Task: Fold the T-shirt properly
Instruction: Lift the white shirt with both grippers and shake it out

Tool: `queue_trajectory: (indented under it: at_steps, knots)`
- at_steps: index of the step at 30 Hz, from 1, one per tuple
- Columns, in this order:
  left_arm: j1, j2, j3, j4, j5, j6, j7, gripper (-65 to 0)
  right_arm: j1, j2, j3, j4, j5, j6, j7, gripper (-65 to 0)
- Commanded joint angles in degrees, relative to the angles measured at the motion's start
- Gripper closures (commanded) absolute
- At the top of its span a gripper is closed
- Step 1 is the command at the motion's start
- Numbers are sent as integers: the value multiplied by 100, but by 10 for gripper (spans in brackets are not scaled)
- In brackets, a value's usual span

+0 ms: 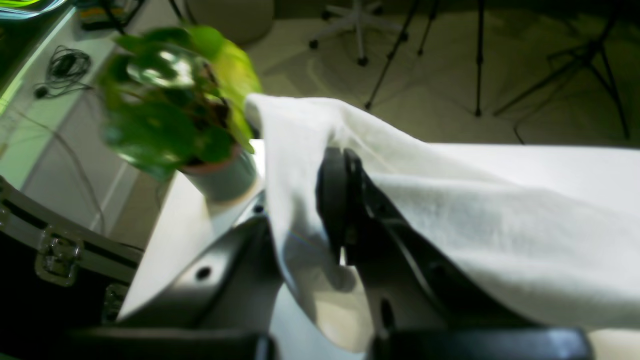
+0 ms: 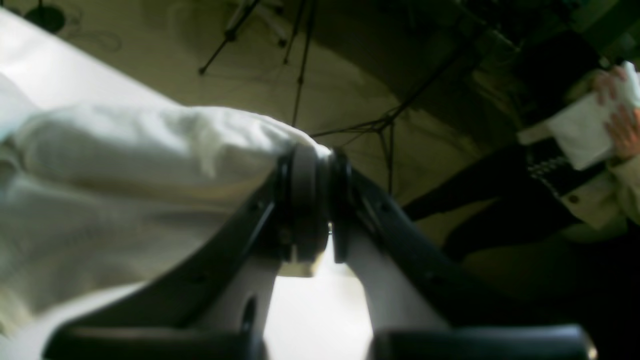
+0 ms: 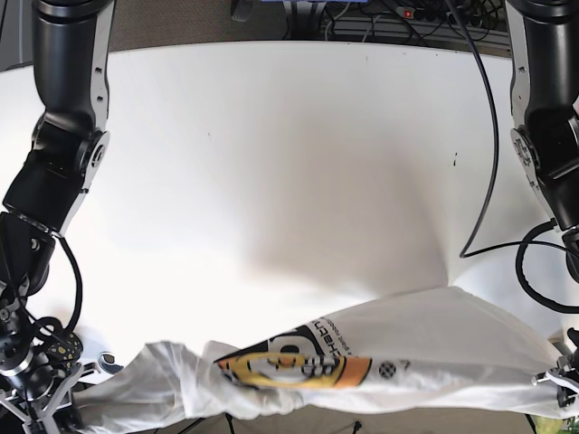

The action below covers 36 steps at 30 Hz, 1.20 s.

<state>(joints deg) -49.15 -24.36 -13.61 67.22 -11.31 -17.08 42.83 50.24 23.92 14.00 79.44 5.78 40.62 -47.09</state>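
The white T-shirt, with an orange and yellow print, hangs stretched along the table's front edge in the base view. My left gripper is shut on a fold of the T-shirt, and the cloth drapes over its fingers. My right gripper is shut on the other end of the T-shirt, which bunches to its left. In the base view the left gripper is at the bottom right corner and the right gripper at the bottom left.
The white table stretches away behind the shirt. A potted plant stands on a table corner near the left gripper, with a black case below it. Tripods stand on the floor. A person holds white cloth to the right.
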Motion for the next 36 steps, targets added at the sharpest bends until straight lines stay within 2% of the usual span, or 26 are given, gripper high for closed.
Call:
queue_trajectory:
  at_steps: [1,9,12,15,21,32,36]
  knots:
    - [-233,-135,-24,-10,1,42,-182,0,264,179,46,-133,-2,-62,116,0]
    - [374,-135,-50,306,-16,42,-15,0,-501,241,108,-168,42,-62,98,0]
    - [945,-109,-270,649,-16,42,64,0,-975,197,486,-98,42,-62,-34,0]
    - [1490,-83,-508,983,-16,42,267,0,-1538,12,864,43,42,-62,-148,0]
    - [2748,67,-1061,1581,-16,33,398,0,-2866,-208,1119,685,50,-62,-157,0]
    - [4558,155,-1114,2610,-25,33,548,0,-4738,-814,1866,1740,50,-62,-218,0]
    - [5024,330,-1536,2724,-25,-72,548,0,-5257,-1034,2095,2135,50,-62,-482,0]
